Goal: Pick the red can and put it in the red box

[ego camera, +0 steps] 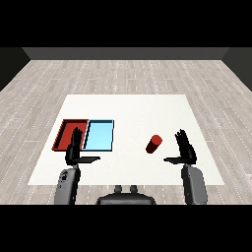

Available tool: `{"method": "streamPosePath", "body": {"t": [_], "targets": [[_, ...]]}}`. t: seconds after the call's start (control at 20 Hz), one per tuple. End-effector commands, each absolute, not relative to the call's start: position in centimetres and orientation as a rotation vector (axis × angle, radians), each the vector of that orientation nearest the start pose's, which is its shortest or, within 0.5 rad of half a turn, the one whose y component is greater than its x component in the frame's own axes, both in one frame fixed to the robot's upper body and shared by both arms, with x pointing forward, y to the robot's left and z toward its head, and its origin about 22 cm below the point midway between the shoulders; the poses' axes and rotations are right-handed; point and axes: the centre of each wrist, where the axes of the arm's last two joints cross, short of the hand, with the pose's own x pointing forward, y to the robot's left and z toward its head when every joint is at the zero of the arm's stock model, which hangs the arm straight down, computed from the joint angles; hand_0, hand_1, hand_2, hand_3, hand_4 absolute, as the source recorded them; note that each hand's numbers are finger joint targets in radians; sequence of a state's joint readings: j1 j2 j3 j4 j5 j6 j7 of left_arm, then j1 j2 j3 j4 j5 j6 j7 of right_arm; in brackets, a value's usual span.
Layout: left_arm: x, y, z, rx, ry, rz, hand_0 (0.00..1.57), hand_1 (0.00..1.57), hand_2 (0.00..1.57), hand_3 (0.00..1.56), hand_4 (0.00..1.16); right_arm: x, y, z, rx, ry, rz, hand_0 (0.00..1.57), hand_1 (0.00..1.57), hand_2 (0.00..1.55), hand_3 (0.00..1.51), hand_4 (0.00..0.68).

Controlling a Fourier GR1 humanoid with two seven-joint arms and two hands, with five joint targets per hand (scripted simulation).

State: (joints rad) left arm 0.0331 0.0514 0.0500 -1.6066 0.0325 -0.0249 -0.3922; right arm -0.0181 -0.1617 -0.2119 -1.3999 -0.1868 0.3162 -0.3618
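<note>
Red can (153, 143) lies untouched right of the surface's (128, 106) centre; both hands, left (75, 151) and right (185, 150), are released; red tray (63, 133) near the left edge awaits it.

The robot shows 2 forearms, both grey and shaped like thick rounded tubes. The left forearm (67, 186) has some small dark marks on its outer side; what they are cannot be read. The right forearm (194, 184) looks plain grey. Each ends in a black hand, the left hand (74, 151) and the right hand (186, 150), with slim black fingers and a thumb.
</note>
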Motion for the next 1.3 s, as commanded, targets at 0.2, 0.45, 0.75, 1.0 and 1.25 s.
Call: {"method": "streamPosePath", "body": {"t": [0.2, 0.45, 0.75, 1.0, 1.25], "targets": [[23.8, 26.6, 2.6, 0.025, -1.974, 0.045, 0.00, 0.00, 0.00, 0.00, 0.00, 25.4, -30.3, -1.2, 0.188, -1.791, -0.024, 0.00, 0.00, 0.00, 0.00, 0.000], [23.1, 25.4, 1.1, 0.026, -1.988, 0.035, 0.00, 0.00, 0.00, 0.00, 0.00, 27.4, -28.8, -3.4, 0.211, -1.748, -0.059, 0.00, 0.00, 0.00, 0.00, 0.000], [23.9, 24.9, -0.4, 0.008, -1.961, 0.062, 0.00, 0.00, 0.00, 0.00, 0.00, 26.9, -27.4, -4.4, 0.209, -1.734, -0.070, 0.00, 0.00, 0.00, 0.00, 0.000], [23.1, 24.8, 2.0, -0.001, -1.962, 0.032, 0.00, 0.00, 0.00, 0.00, 0.00, 27.1, -27.7, -5.7, 0.248, -1.738, -0.095, 0.00, 0.00, 0.00, 0.00, 0.000], [23.7, 25.1, 1.1, 0.027, -1.979, 0.036, 0.00, 0.00, 0.00, 0.00, 0.00, 27.7, -28.6, -5.3, 0.254, -1.729, -0.143, 0.00, 0.00, 0.00, 0.00, 0.000]]}}
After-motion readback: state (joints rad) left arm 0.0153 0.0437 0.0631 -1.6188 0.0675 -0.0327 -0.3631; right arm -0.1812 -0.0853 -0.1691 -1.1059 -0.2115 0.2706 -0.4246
